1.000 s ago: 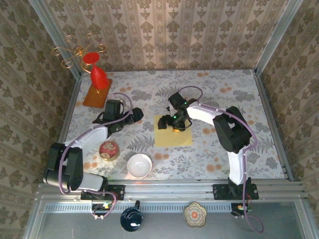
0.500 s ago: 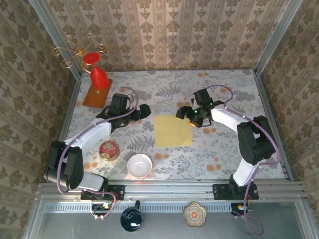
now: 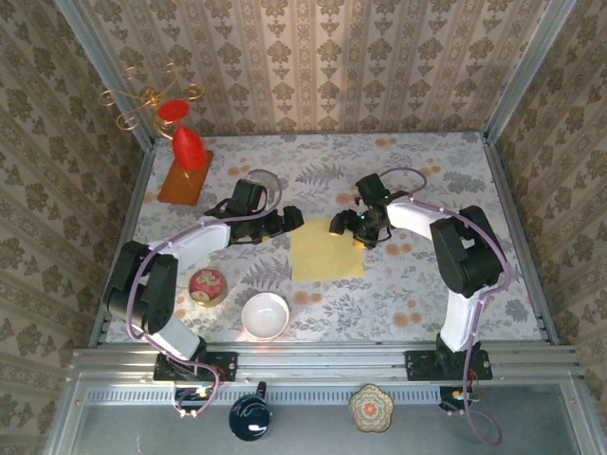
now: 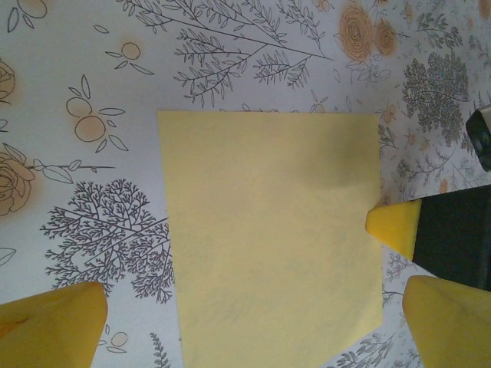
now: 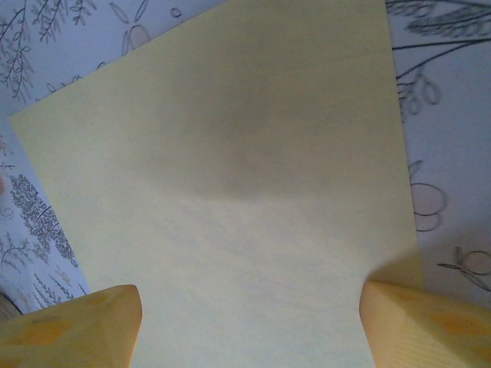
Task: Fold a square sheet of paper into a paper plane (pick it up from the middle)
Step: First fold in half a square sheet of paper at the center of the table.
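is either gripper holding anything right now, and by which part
Nothing is held: the square sheet of paper lies flat, with the left gripper and the right gripper both open at its far corners.

From above, the right pincer (image 3: 349,230) covers the far right corner of the square sheet of paper (image 3: 327,254); whether its tips touch the sheet is too small to tell. In the left wrist view the sheet runs off the bottom edge, losing one corner, and the left pincer (image 4: 249,326) shows cut-off yellow fingertips (image 4: 54,326). In the right wrist view the sheet's far corner and near side leave the frame.
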You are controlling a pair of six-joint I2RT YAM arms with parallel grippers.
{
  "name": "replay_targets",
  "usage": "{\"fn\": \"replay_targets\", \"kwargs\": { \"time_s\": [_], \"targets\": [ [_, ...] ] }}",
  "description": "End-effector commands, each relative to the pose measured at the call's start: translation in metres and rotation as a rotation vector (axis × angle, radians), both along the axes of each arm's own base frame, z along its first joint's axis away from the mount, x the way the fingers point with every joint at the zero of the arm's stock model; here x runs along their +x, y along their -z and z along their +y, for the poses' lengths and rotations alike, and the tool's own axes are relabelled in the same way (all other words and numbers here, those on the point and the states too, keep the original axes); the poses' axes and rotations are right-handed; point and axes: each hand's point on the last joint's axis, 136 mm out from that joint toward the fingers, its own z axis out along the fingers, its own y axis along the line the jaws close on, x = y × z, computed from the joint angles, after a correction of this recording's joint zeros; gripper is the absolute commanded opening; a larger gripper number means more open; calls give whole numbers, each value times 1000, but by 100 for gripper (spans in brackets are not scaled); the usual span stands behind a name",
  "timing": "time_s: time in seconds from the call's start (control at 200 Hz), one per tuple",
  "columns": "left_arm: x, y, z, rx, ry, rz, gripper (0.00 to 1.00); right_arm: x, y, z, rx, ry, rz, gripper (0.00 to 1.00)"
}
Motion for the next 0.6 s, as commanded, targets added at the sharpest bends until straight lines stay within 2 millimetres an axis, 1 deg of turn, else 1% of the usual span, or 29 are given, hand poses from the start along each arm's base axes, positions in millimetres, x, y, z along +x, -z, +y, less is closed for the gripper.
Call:
{"fn": "replay_targets", "kwargs": {
  "time_s": [0.0, 0.2, 0.37, 0.465, 0.595],
  "targets": [
    [3, -5, -6, -29, 4, 7, 100, -10, 13, 6, -14, -13, 67, 76],
    [2, -1, -10, -42, 15, 33, 99, -19, 26, 12, -39, -30, 93, 74],
    [-2, 7, -13, -42, 14, 68, 94, -26, 33, 25, -36, -58, 115, 70],
    [-9, 10, -14, -34, 6, 92, 91, -26, 28, 35, -16, -54, 98, 70],
    [-26, 18, -20, -11, -12, 132, 90, -27, 26, 40, -12, -29, 90, 70]
  ]
}}
